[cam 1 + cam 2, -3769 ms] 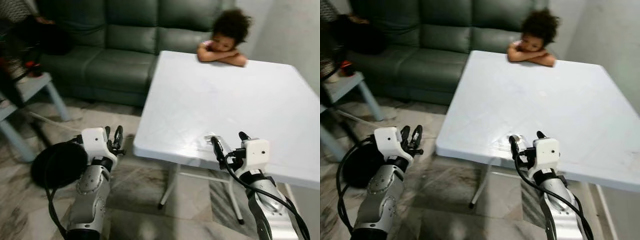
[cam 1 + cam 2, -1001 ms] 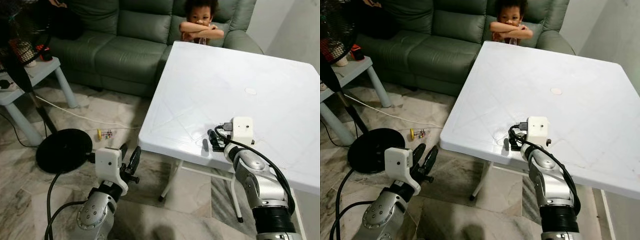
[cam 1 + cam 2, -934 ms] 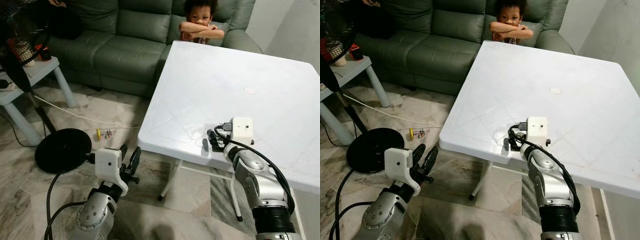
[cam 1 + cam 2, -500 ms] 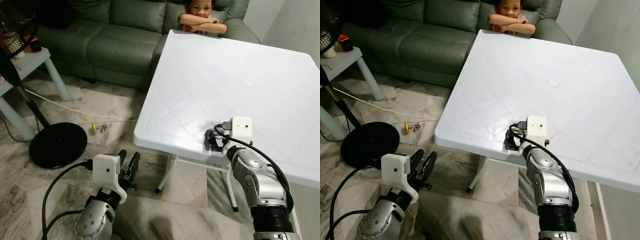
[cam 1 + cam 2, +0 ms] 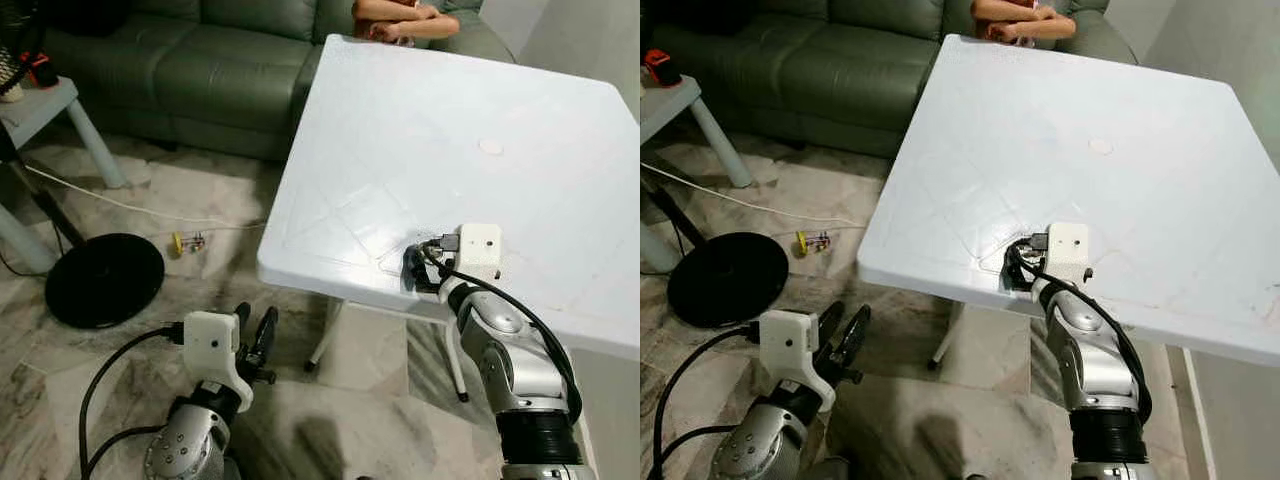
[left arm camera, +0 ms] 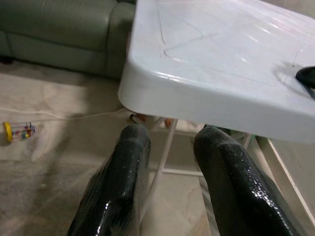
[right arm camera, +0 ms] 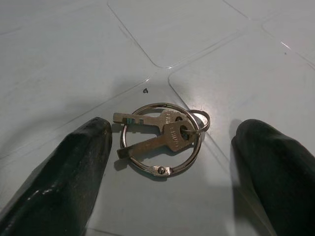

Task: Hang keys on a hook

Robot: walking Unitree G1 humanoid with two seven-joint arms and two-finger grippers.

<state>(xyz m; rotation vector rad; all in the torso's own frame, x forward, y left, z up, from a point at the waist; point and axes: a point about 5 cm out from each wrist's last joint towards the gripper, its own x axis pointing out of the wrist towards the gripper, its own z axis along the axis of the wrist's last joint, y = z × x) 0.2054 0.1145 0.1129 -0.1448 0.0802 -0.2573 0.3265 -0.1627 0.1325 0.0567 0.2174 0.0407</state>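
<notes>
Two small keys on a metal ring (image 7: 161, 139) lie flat on the white table (image 5: 430, 130), close to its near edge. My right gripper (image 7: 172, 162) points down over them, open, with one black finger (image 7: 59, 172) on each side of the ring and neither touching it. In the eye views that gripper (image 5: 418, 272) rests at the table's front edge and hides the keys. My left gripper (image 5: 255, 335) hangs at tabletop height over the floor in front of the table, its fingers (image 6: 118, 182) a little apart and holding nothing.
A person (image 5: 395, 15) leans folded arms on the table's far edge, before a green sofa (image 5: 180, 70). A fan's black round base (image 5: 100, 280), a cable and a small toy (image 5: 185, 242) lie on the marble floor to the left. A small round spot (image 5: 491, 146) marks the tabletop.
The camera has tilted down and closer. My right gripper has turned down onto the table's near edge and now straddles the key ring. The left arm has sunk lower.
</notes>
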